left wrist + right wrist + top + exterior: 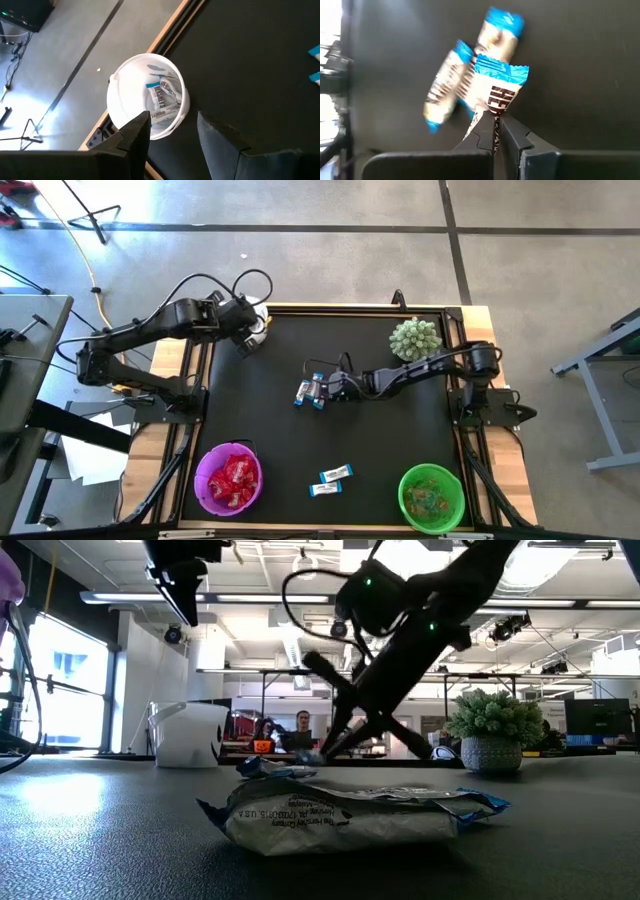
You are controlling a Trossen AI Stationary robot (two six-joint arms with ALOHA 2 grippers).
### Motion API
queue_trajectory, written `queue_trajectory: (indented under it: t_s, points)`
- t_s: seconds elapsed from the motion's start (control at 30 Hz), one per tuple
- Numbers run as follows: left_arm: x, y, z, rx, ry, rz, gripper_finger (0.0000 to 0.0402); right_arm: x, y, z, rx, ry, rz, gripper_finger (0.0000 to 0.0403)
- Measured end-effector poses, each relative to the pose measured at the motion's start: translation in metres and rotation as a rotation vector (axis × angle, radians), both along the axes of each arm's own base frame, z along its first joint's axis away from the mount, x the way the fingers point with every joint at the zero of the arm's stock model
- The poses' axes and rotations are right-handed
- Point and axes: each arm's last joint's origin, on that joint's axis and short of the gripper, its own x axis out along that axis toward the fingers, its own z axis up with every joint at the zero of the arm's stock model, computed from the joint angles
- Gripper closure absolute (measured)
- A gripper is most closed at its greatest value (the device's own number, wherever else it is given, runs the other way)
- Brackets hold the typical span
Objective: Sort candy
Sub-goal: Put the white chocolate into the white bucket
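The right gripper [495, 131] has its jaws clenched on the printed body of 1 blue-and-white mini bar [496, 90], leaving the blue crimped end free. In the high view this gripper [330, 390] sits near the middle of the black mat [380, 450], with the small cluster of blue-and-white bars [311, 392] at its 9 o'clock. From the wrist camera, 2 more bars [449, 87] lie on the mat below the gripped one, which is lifted clear of them.

The left gripper [172, 135] hovers with jaws released and empty over the white bowl [125, 92], at the mat's 11 o'clock corner. That bowl already holds several blue-and-white bars.

The rest of the candy:
- 2 loose bars [333, 480] at 6 o'clock
- red packets in the purple bowl [203, 477] at 7 o'clock
- greenish sweets in the green bowl [410, 505] at 5 o'clock

A spiky potted plant [415, 338] stands at 1 o'clock.

In my judgement these sweets are very light, with slick, crinkly foil that slides on the mat and flexes under pressure. The bar inside looks firm but could crush. A tail grip lets the piece swing and may slip, whereas a hold across the body's short width is safer.
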Motion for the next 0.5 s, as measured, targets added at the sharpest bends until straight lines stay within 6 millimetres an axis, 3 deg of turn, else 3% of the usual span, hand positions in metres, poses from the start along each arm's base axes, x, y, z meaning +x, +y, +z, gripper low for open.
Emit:
queue_trajectory:
  t_s: [0.27,0.5]
  points:
    - [-0.016,-0.005,0.012,0.023,-0.066,0.003,0.0250,-0.006,-0.020,0.037,-0.132,-0.073,0.015,0.0402]
    - [-0.030,-0.009,0.023,0.080,-0.125,0.039,0.0250,-0.003,-0.051,0.055,-0.232,-0.185,0.001,0.0402]
